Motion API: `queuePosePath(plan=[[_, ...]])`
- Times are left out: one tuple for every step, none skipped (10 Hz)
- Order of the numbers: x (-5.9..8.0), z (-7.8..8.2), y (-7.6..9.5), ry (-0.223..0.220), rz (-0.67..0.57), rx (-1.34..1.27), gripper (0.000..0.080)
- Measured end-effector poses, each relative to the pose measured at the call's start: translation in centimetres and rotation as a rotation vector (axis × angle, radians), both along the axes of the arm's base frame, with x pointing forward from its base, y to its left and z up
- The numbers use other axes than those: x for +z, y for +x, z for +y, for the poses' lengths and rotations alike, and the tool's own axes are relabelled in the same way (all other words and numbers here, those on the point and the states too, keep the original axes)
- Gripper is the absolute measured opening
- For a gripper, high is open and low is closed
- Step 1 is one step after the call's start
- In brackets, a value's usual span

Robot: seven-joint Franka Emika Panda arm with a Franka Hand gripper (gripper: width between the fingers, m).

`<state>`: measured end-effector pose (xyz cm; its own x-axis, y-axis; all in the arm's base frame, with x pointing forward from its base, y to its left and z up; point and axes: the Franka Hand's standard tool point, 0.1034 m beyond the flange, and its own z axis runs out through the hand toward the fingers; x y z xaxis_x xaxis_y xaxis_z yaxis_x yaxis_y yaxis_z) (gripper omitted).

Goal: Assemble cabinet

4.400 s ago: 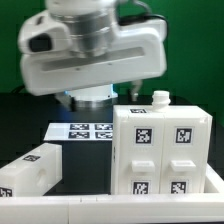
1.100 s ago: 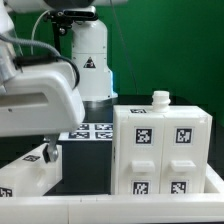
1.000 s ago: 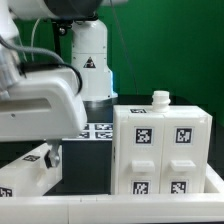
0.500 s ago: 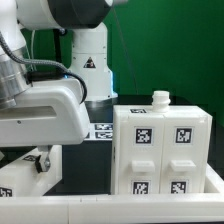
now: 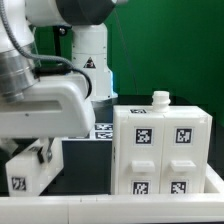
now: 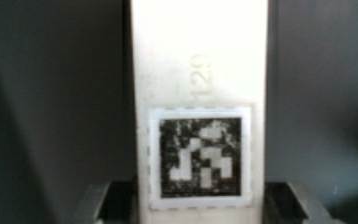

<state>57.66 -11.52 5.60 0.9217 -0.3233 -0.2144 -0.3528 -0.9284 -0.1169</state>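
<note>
The cabinet body is a white box with several black-and-white tags on its front and a small white knob on top; it stands at the exterior view's right. A loose long white cabinet part with two tags lies tilted at the lower left of the exterior view. My gripper has come down over it, and the big white hand hides part of it. In the wrist view the part runs straight between my fingers, and my gripper is shut on its two long sides, with a dark fingertip showing beside it.
The marker board lies flat behind the cabinet body, mostly covered by my hand. The robot's white pedestal rises at the back before a green wall. A white ledge runs along the front edge.
My hand sank lower and swung toward the exterior view's left over the loose part. The jaws closed in from wide open onto its sides, and the part shifted and tilted.
</note>
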Motion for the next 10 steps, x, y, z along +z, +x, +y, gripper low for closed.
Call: queuePosePath(plan=[[0.8, 0.6, -1.3, 0.004, 0.017, -0.028, 0.0285], [1.2, 1.5, -2.3, 0.001, 0.034, -0.056, 0.0285], [0.8, 1.3, -2.1, 0.004, 0.032, -0.044, 0.0286], [0.7, 1.3, -2.1, 0.004, 0.033, -0.045, 0.0286], [0.7, 1.3, -2.2, 0.004, 0.034, -0.044, 0.0286], [0.7, 1.3, -2.2, 0.004, 0.035, -0.044, 0.0286], [1.0, 1.6, -2.9, -0.008, 0.053, -0.064, 0.0286], [1.6, 2.3, -3.7, -0.042, 0.104, -0.070, 0.0287], [1.7, 3.1, -3.7, -0.069, 0.112, -0.058, 0.0287], [1.6, 3.5, -3.6, -0.046, 0.100, -0.088, 0.0287]])
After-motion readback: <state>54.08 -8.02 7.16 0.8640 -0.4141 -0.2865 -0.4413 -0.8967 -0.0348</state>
